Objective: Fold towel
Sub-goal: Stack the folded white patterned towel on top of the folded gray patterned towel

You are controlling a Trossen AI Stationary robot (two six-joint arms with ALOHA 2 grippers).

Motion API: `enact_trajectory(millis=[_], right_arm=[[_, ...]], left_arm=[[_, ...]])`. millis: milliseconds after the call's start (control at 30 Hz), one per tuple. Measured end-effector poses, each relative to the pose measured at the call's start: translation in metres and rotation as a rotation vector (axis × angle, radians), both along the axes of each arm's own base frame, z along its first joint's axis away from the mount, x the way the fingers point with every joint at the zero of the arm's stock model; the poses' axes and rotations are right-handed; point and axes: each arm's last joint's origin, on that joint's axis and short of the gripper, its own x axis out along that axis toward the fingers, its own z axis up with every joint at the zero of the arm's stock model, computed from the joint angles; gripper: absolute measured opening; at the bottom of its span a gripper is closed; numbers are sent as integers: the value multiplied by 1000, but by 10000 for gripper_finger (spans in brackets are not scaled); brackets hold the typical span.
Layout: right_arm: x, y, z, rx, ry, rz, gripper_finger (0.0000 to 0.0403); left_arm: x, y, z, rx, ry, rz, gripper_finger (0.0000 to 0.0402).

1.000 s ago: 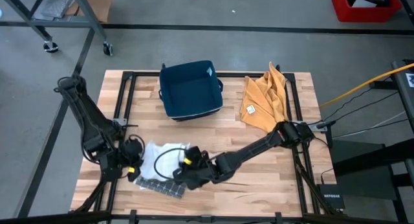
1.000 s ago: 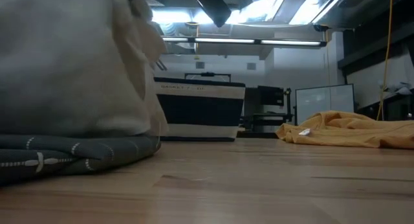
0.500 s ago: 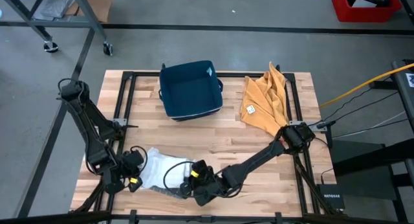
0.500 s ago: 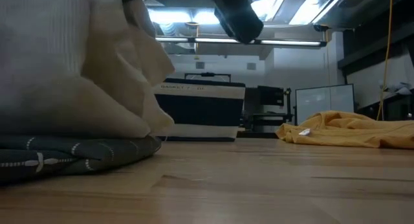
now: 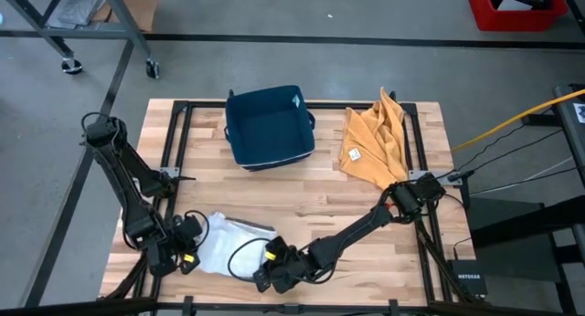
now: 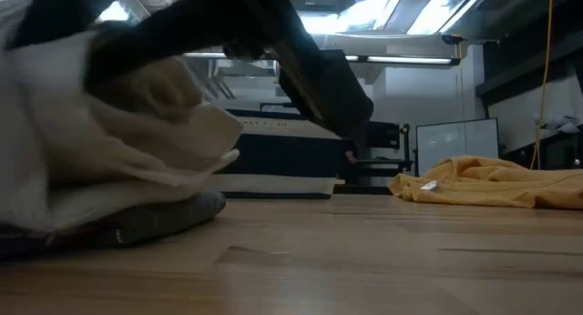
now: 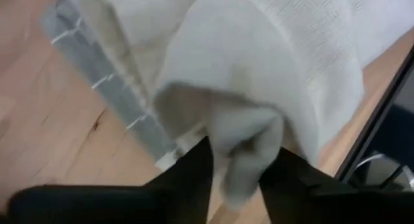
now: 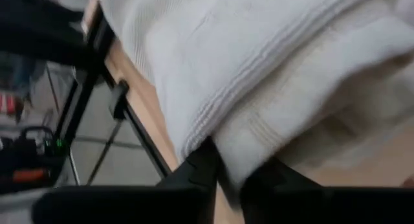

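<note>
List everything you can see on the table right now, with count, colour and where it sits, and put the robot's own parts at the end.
White towel: one, white with a dark grey patterned side, near-left part of the table, partly folded.
Blue bin: one, dark blue, far middle of the table.
Yellow cloth: one, mustard yellow, crumpled, far right.
Table: one, light wood.
Left gripper: one, dark, at the towel's left edge, fabric between its fingers.
Right gripper: one, dark, at the towel's near-right edge, fabric between its fingers.

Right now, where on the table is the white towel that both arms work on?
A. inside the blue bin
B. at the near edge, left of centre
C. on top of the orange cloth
B: the white towel lies at the near edge, apart from the blue bin and the orange cloth.
</note>
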Motion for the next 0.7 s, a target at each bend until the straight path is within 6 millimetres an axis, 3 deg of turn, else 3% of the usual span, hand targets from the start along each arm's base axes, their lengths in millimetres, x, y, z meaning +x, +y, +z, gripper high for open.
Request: enact_trajectory(millis=[200, 367, 533, 700], right_arm=[[6, -8, 0, 7, 19, 94, 133], [11, -19, -1, 18, 38, 111, 191], [10, -26, 0, -51, 76, 150, 212], [-6, -33, 16, -147, 173, 106, 213]], left_arm=[[-5, 2, -2, -26, 142, -28, 164], [-9, 5, -4, -23, 234, -17, 177], [-16, 12, -4, 35, 287, -24, 177], [-27, 19, 1, 69, 312, 10, 178]])
